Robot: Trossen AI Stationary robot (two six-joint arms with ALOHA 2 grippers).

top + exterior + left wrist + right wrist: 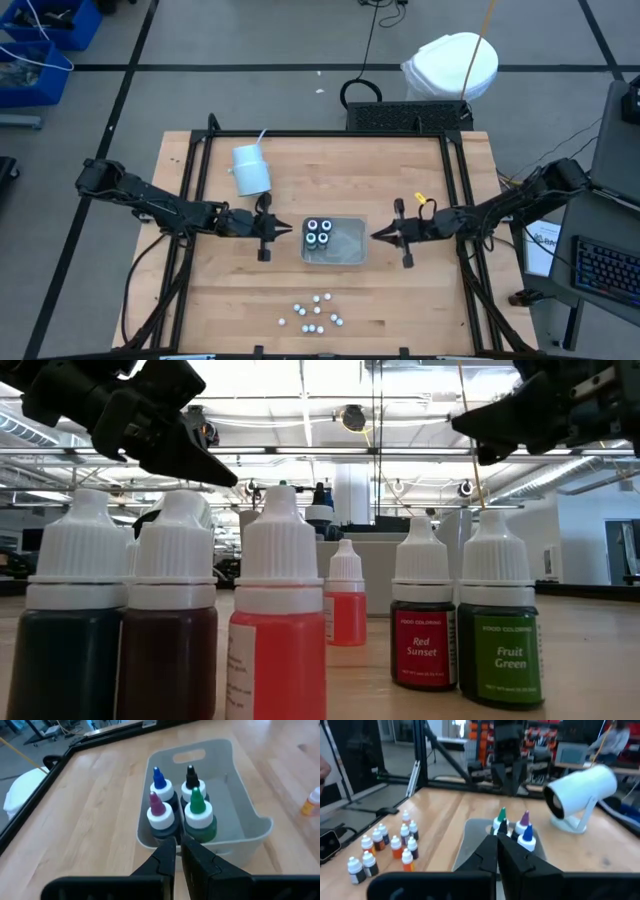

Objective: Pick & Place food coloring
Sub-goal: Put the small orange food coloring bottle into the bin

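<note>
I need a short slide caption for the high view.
Both grippers, left and right, shut, flank the tray holding four bottles.

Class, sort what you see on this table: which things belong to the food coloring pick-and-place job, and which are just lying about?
Belongs to the job:
- small white-capped bottles grouped near the table's front edge
- four larger bottles standing in the grey tray
- left gripper and right gripper, either side of the tray

Just lying about:
- white lamp on a stand

Low view: one dark red food coloring bottle (423,615) carries a label reading "FOOD COLORING – Red Sunset". The green bottle (499,622) beside it reads "FOOD COLORING – Fruit Green". Print on the other bottles is illegible.
</note>
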